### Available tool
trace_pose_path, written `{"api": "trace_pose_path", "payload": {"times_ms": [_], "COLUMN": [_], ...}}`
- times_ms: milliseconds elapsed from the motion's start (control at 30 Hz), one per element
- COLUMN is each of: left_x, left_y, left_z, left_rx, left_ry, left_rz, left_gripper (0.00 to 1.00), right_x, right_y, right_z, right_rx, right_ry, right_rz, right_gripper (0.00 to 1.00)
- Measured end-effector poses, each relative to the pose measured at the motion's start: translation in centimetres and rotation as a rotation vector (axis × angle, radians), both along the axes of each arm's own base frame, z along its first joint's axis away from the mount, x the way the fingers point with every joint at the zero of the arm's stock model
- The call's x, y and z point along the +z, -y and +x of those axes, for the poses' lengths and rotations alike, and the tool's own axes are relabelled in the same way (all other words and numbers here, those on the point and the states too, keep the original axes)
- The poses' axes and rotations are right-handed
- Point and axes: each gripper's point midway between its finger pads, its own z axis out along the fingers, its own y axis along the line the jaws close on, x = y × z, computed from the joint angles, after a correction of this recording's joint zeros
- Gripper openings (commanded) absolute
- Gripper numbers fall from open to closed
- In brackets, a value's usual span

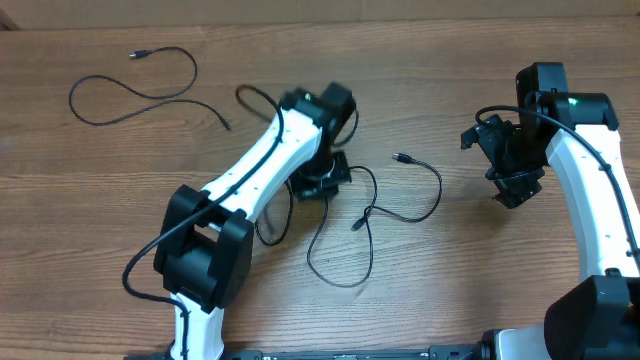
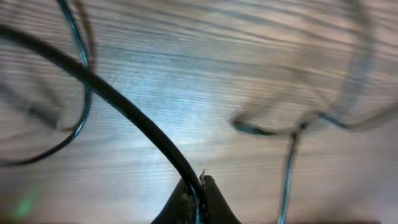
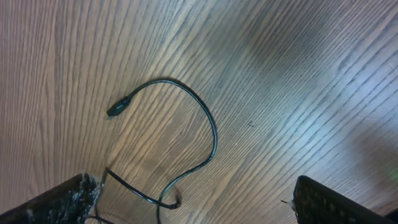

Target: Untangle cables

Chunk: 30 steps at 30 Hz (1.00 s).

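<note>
Brown wood-grain tabletop (image 1: pixel 480 300) underneath. Well left of the left pincer (image 1: pixel 322 188): one thin black cord in an open loop (image 1: pixel 190 75), small plug at its far tip, apart from the rest. Around and just right of that pincer: tangled thin black cords (image 1: pixel 370 212), looped and crossing, one plug end (image 1: pixel 401 158) lying between it and the right pincer (image 1: pixel 512 195).

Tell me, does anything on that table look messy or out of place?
Yes. In the middle, thin black cables cross each other in loose loops, and the left gripper pinches one strand. Another cable lies alone at the far left. Nothing looks broken.
</note>
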Motion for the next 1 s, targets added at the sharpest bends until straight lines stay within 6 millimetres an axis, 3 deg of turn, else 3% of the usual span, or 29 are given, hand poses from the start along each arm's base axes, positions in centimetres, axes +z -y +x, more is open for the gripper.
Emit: {"api": "trace_pose_path", "payload": {"times_ms": [133,233,533,600,700,767,900,1000], "left_x": [4.8,7.1,8.6,8.6,8.4,8.3,8.2,8.0], "left_y": [1.0,1.4,4.3,5.4,7.1,7.8,8.0,6.6], "left_z": [1.6,1.4,-1.1,-2.1,-3.6,-4.5,-4.9,-4.4], "left_rx": [-0.063,-0.12,-0.335,-0.387,-0.461,-0.499,-0.52,-0.501], "left_ry": [0.086,0.101,0.083,0.085,0.098,0.106,0.117,0.109], "left_rz": [-0.058,-0.095,-0.219,-0.224,-0.208,-0.19,-0.158,-0.117], "left_gripper": [0.04,0.04,0.06,0.12,0.44,0.78,0.79,0.83], "right_x": [0.0,0.0,0.0,0.0,0.0,0.0,0.0,0.0], "right_y": [0.0,0.0,0.0,0.0,0.0,0.0,0.0,0.0], "right_z": [0.0,0.0,0.0,0.0,0.0,0.0,0.0,0.0], "right_rx": [0.0,0.0,0.0,0.0,0.0,0.0,0.0,0.0], "right_ry": [0.002,0.002,0.001,0.001,0.001,0.001,0.001,0.002], "right_rz": [0.0,0.0,0.0,0.0,0.0,0.0,0.0,0.0], "right_gripper": [1.0,1.0,1.0,1.0,1.0,1.0,1.0,1.0]}}
